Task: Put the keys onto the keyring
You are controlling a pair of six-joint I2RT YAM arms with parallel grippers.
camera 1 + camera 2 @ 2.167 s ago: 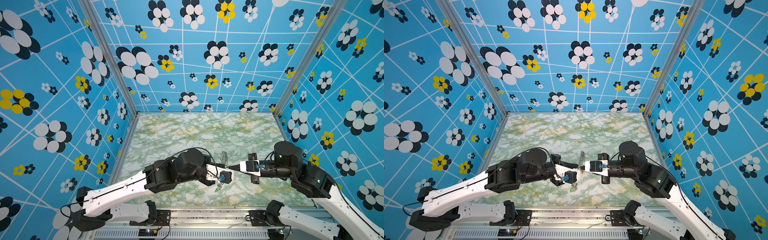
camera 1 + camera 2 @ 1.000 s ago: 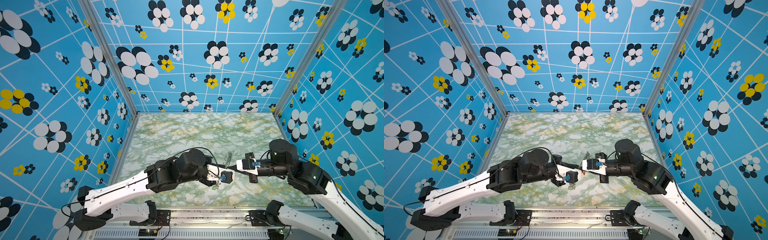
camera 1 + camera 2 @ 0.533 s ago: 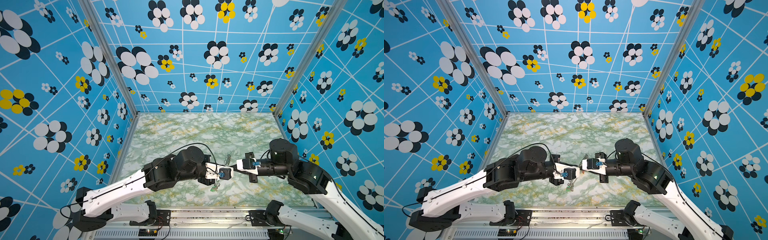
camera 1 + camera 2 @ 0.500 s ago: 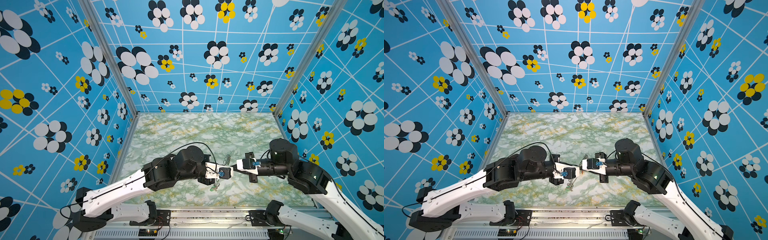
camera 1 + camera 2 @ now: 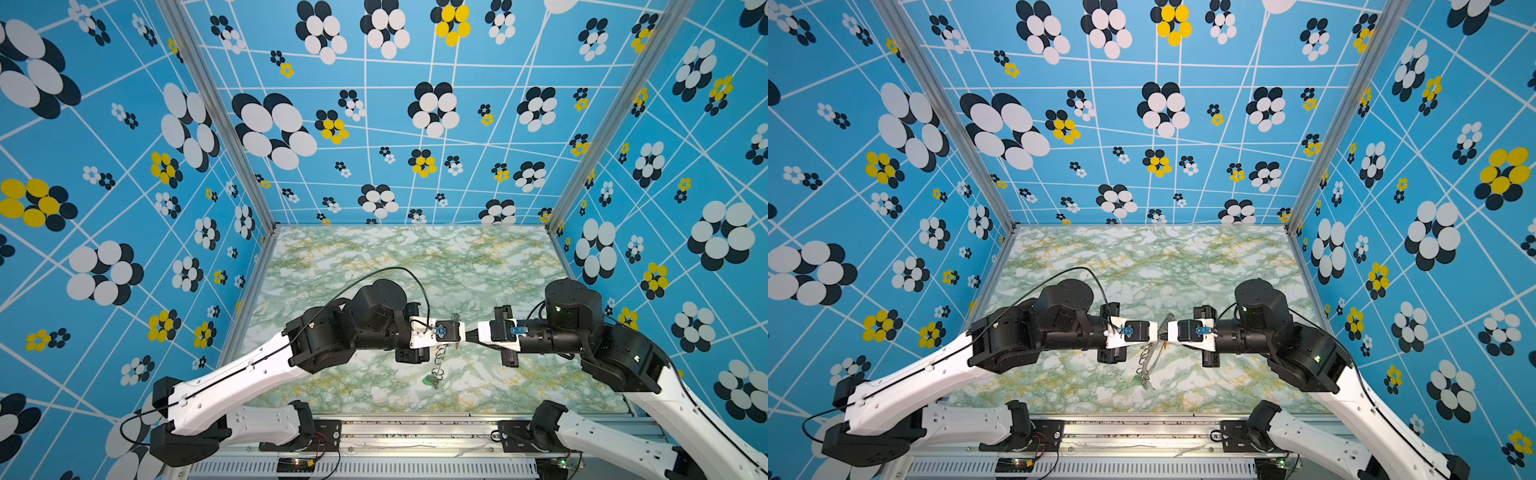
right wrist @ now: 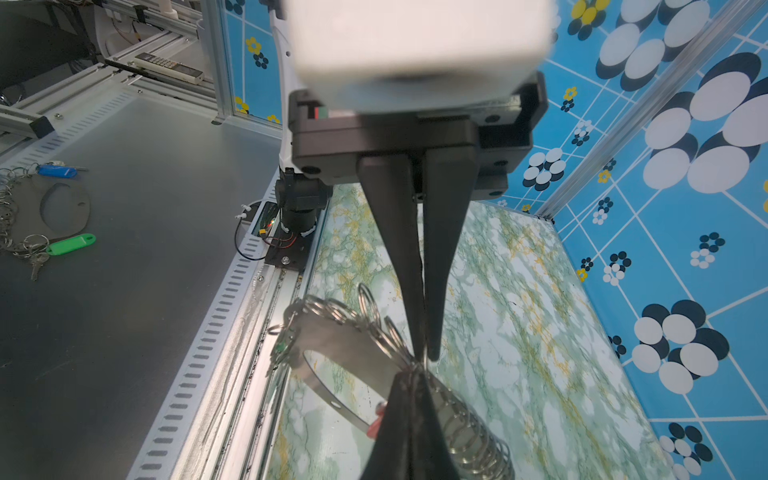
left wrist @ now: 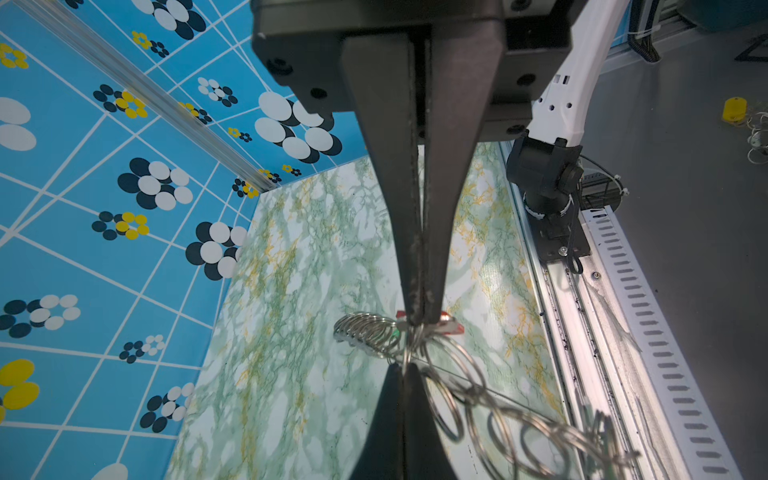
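Right gripper (image 6: 424,355) has stayed in place since 2 seconds ago, meeting the left gripper (image 7: 419,319) tip to tip. Each has its fingers pressed together, pinching a wire ring of the keyring (image 5: 1152,359). It hangs toward 6 o'clock above the table (image 5: 415,257), with the green-tagged key (image 5: 430,380) lowest.

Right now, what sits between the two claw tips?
A few wire rings of the keyring fill the narrow gap between left gripper and right gripper, clearest in the left wrist view.
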